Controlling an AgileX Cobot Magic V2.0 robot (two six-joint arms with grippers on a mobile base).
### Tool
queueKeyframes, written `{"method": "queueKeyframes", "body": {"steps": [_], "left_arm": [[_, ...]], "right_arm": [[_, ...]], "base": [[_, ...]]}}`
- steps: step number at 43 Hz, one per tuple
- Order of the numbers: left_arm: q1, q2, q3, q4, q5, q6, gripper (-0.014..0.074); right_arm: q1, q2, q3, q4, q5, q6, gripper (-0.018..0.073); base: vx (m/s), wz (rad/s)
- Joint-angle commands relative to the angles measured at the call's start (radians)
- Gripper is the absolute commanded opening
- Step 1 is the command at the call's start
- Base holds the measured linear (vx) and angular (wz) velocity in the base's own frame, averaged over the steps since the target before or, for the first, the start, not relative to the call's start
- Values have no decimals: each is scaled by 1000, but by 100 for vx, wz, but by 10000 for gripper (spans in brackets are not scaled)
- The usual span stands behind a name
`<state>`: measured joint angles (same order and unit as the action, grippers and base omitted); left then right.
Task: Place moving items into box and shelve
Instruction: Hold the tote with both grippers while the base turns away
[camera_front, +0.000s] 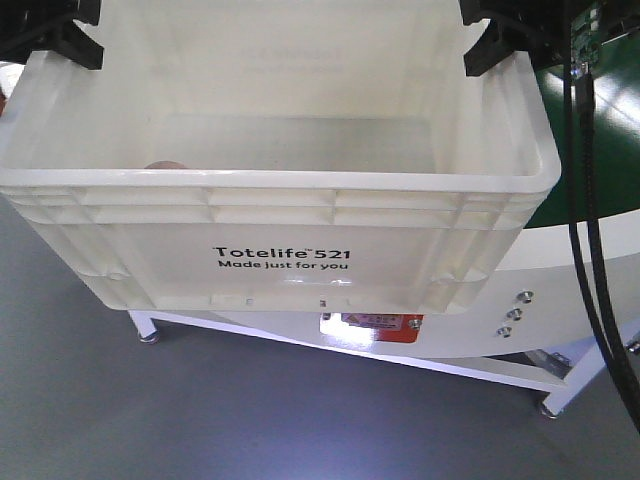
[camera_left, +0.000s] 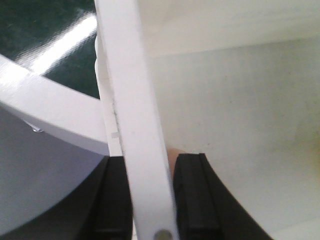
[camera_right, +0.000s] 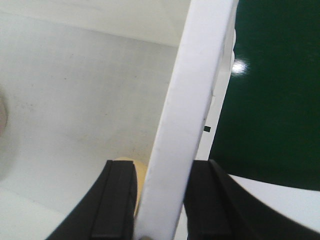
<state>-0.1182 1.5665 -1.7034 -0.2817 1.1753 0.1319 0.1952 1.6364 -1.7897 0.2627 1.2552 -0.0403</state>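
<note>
Both clamped tight: left gripper (camera_left: 147, 161) on the box (camera_front: 280, 181) at its left rim, right gripper (camera_right: 161, 165) on its right rim. Inside the box, pink plush toy (camera_front: 165, 163) and yellow plush toy (camera_right: 141, 173) on its floor. Best raise both arms together and level, or it tips.

A green-topped white table (camera_front: 622, 150) stands on grey floor (camera_front: 200, 420), black cables (camera_front: 571, 170) beside.

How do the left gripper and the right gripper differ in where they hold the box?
The left gripper clamps the box's left rim; the right gripper clamps its right rim. Beside the left gripper's inner finger a pinkish bit shows; beside the right gripper's, a pale yellow bit. Both are shut on the rim, one finger inside, one outside.
</note>
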Motion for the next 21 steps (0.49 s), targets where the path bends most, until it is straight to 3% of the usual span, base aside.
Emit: {"method": "queueKeyframes", "body": {"steps": [1,21], "left_arm": [[-14,-58,-46,-138,-95,9,-6],[-14,-58,-46,-138,-95,9,-6]], "right_arm": [[7,-65,-39,145,-97,-28,-4],[7,-65,-39,145,-94,-28,-4]], "base": [[-13,40],[-12,45]]}}
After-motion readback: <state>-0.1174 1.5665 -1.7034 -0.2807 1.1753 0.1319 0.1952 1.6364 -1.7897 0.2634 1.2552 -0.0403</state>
